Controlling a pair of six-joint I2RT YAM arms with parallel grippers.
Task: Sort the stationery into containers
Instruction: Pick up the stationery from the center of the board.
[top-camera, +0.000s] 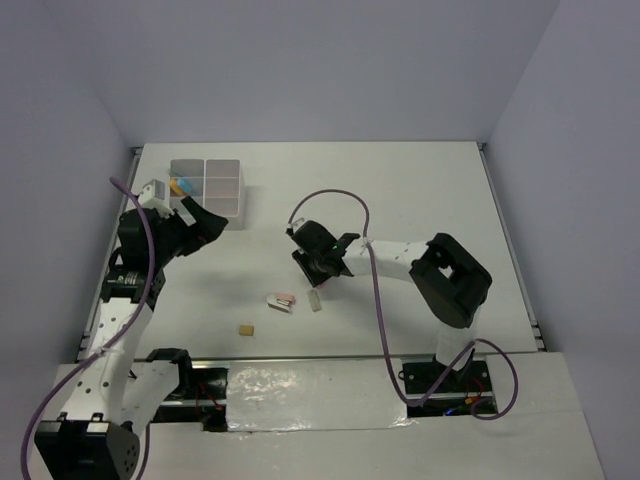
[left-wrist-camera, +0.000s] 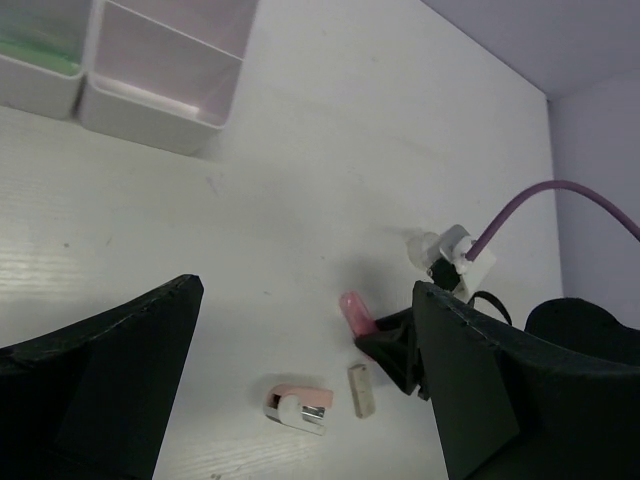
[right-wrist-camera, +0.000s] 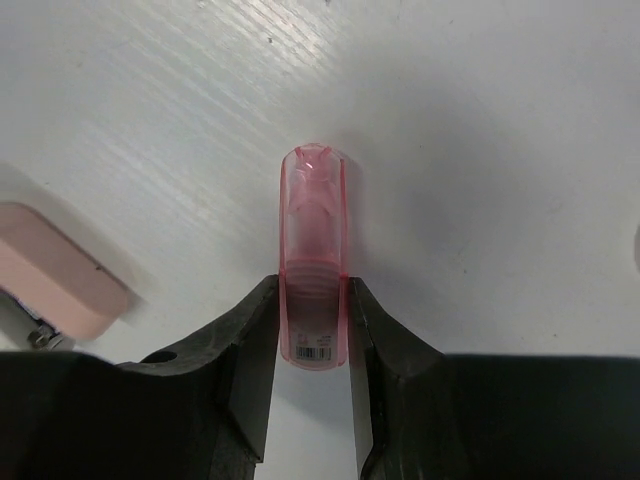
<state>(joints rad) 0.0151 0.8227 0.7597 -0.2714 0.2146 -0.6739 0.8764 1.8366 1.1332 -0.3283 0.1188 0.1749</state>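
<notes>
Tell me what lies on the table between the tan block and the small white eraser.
The pink stapler-like piece lies between the tan block and the white eraser, touching neither. The top view shows this.

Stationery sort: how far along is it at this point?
Done: blue and orange-yellow items lie in a left compartment of the white box. In hand: the right gripper is shut on the pink highlighter, which lies on the table. To go: the pink stapler-like piece, a small eraser and the tan block, all loose on the table. The left gripper hangs open and empty.
</notes>
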